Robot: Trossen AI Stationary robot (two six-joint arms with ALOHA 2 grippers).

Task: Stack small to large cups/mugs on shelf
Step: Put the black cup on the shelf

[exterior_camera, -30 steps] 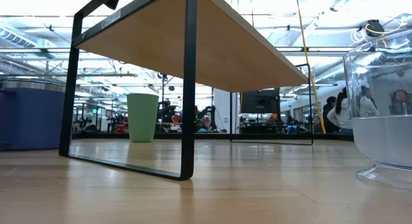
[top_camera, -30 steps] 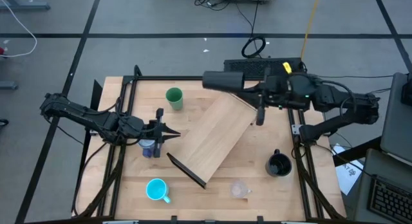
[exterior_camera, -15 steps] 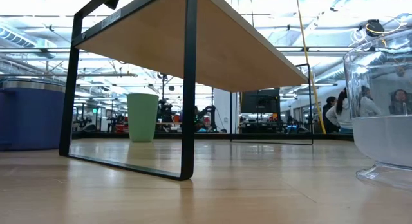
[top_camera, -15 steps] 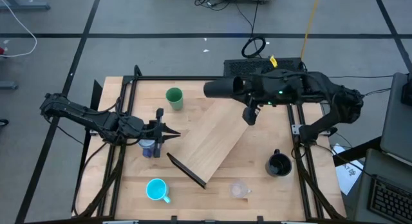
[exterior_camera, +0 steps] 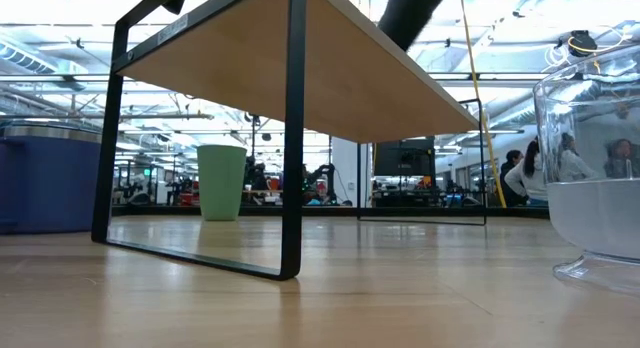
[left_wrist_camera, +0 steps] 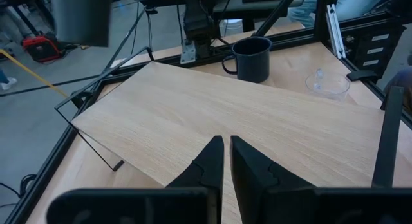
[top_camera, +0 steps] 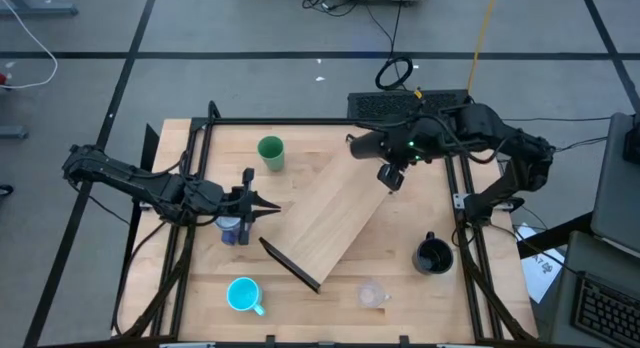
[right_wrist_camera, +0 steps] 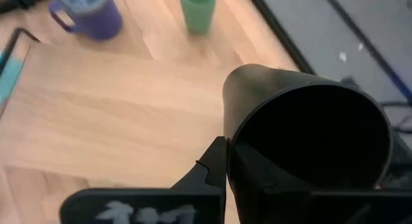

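My right gripper (top_camera: 380, 148) is shut on the tall black cup (top_camera: 362, 143), held in the air over the far end of the shelf (top_camera: 335, 213). The shelf stands on its dark end brackets (exterior_camera: 292, 138), lying diagonally on the table. My left gripper (top_camera: 270, 206) hovers shut beside the shelf's left side, above the blue-purple mug (top_camera: 232, 230), touching nothing. The green tumbler (top_camera: 270, 151) stands far left of the shelf. The cyan mug (top_camera: 243, 294), the clear cup (top_camera: 372, 293) and the wide black mug (top_camera: 433, 255) stand on the near side. My right gripper pinches the tall black cup's wall at the rim (right_wrist_camera: 226, 135), one finger (right_wrist_camera: 211, 167) outside and the other apparently inside the mouth. The fingers slant down from the table's right. The cup is lifted clear, tilted with its bottom lower, mouth toward the wrist.
Black frame rails (top_camera: 190, 178) run along the table's left and right sides. Bare wood lies between the shelf and the green tumbler. A keyboard (top_camera: 385, 105) sits beyond the far edge. People show in the room behind the table.
My right gripper has tipped steeply downward while its arm folded back toward the right. The tall black cup has swung from lying level to slanting bottom-down over the shelf's far end, and now shows at the top of the low view.
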